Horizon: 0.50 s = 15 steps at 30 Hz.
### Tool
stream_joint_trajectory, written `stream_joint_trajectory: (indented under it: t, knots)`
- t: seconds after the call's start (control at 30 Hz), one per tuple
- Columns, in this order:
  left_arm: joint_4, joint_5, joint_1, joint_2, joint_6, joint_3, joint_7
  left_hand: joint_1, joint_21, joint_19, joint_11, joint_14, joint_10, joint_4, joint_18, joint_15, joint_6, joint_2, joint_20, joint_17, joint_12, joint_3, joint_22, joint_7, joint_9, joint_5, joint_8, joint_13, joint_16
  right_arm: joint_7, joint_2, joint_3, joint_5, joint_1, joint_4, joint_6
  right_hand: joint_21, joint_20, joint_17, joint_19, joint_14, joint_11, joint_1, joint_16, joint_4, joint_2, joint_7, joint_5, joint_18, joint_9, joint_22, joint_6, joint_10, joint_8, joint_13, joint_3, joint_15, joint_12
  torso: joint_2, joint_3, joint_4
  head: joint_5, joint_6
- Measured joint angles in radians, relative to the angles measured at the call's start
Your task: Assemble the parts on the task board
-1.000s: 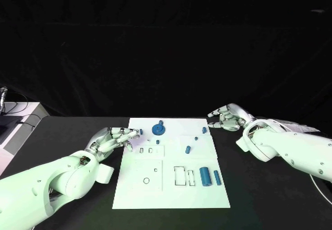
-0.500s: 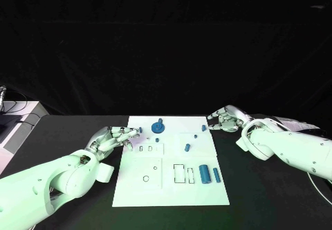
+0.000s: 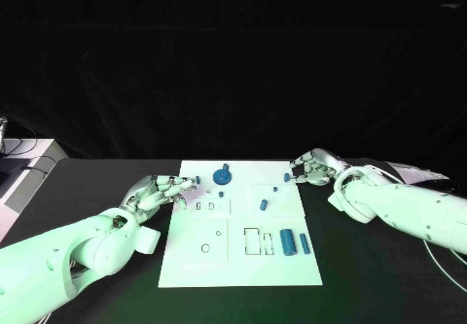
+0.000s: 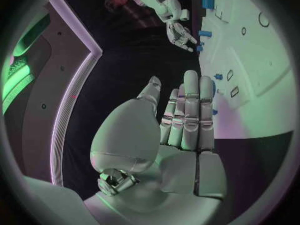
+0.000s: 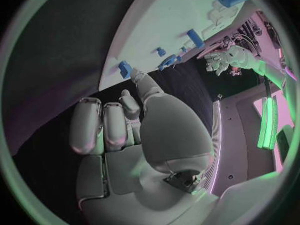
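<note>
While the right hand [image 3: 313,170] touches a small blue part [image 3: 288,177] with half-curled fingers, probably to pinch it, the left hand [image 3: 160,191] waits empty and relaxed beside the task board [image 3: 238,270].

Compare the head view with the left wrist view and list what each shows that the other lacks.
Head view alone: the blue wheel-like part at the task board's far end. Left wrist view alone: the left hand's straight, close-set fingers from behind. Both: the board, the large blue cylinder near its near edge, the right hand at its far right edge, and small blue parts.
</note>
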Motion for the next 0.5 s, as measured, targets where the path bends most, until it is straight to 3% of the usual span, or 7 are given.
stream_joint_trajectory:
  t: [0.5]
  knots:
    - [0.000, 0.000, 0.000, 0.000, 0.000, 0.002, 0.000, 0.000, 0.000, 0.000, 0.000, 0.000, 0.000, 0.000, 0.000, 0.000, 0.000, 0.000, 0.000, -0.001, 0.000, 0.000, 0.000, 0.000, 0.000, 0.000, 0.000, 0.000, 0.000, -0.021, 0.037, -0.001, -0.017, -0.013, -0.044, 0.018, 0.000, 0.000, 0.006, 0.000, 0.000, -0.003, 0.005, 0.000, 0.004, 0.005, -0.002, 0.000, 0.000, 0.000, 0.000, -0.002, -0.004, 0.000, 0.000, -0.004, 0.000, 0.000, -0.002, -0.0006, 0.0007, 0.001, -0.008]
